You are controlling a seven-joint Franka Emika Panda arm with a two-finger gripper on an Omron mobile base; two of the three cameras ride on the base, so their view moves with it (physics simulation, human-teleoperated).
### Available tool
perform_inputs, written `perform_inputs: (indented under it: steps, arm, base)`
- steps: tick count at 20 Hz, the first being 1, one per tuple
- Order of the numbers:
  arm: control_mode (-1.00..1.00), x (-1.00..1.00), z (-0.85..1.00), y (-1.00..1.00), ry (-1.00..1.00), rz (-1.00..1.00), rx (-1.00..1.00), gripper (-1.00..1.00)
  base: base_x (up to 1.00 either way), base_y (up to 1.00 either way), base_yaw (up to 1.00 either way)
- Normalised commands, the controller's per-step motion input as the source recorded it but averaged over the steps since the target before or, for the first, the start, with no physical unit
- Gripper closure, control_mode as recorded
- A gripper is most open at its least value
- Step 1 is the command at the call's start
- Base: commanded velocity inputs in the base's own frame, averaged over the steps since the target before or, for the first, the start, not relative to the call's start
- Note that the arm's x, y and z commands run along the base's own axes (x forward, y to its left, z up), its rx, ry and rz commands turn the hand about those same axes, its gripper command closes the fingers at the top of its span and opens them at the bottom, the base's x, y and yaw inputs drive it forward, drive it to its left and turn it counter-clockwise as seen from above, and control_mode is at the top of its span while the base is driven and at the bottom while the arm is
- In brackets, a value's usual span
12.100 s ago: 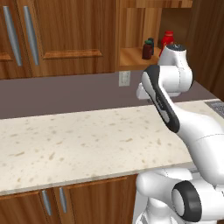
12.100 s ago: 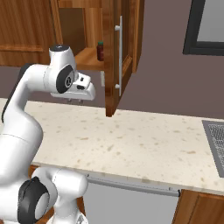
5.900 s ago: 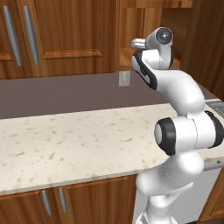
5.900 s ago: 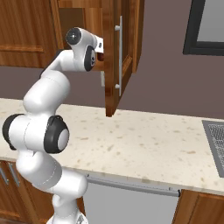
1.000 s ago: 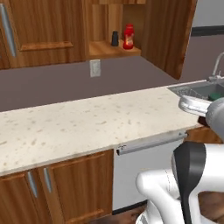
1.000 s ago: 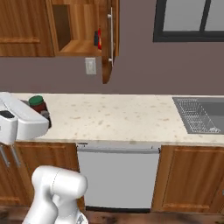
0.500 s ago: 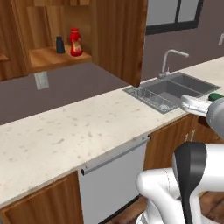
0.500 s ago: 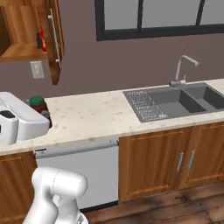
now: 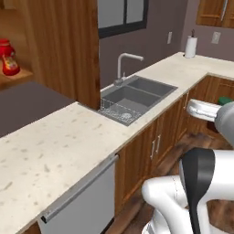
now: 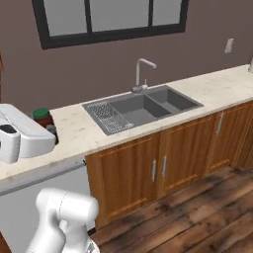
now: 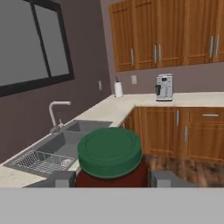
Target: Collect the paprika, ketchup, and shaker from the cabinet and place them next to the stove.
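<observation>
My gripper [image 11: 111, 178] is shut on the paprika [image 11: 110, 153], a dark-red jar with a green lid that sits between the two grey fingertips [image 11: 61, 178]. In the right base view the paprika [image 10: 43, 117] shows beside the white hand, above the counter's left end. In the left base view its green lid [image 9: 225, 100] peeks past the arm at the right. The ketchup [image 9: 7, 57] stands on the cabinet [image 9: 16, 75] shelf at the far left. The shaker and the stove are out of view.
A grey double sink [image 10: 143, 108] with a faucet [image 10: 141, 74] is set in the pale counter [image 9: 50, 146]. A paper towel roll [image 9: 190, 45] and a coffee machine [image 11: 164, 86] stand on the far corner counter. Wooden floor [image 10: 197, 207] lies in front of the lower cabinets.
The whole picture has shifted: the cabinet with the ketchup slid to the left edge and the sink came to the middle, so the camera has moved. The paprika stays in the gripper.
</observation>
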Motion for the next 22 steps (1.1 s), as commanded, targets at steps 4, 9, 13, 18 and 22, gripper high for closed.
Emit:
perform_inputs:
  steps: [4,9,13,18,22]
  arm:
    - [1.00,0.00,0.00,0.00,0.00,0.00,0.00,1.00]
    - [1.00,0.00,0.00,0.00,0.00,0.00,0.00,1.00]
    - [1.00,0.00,0.00,0.00,0.00,0.00,0.00,1.00]
    - [1.00,0.00,0.00,0.00,0.00,0.00,0.00,1.00]
    - [1.00,0.00,0.00,0.00,0.00,0.00,0.00,1.00]
  base:
    - [0.27,-1.00,-0.28]
    - [0.49,-0.97,-0.26]
    - [0.65,-0.89,-0.25]
    - [0.84,-0.62,-0.29]
    - [0.92,-0.60,-0.29]
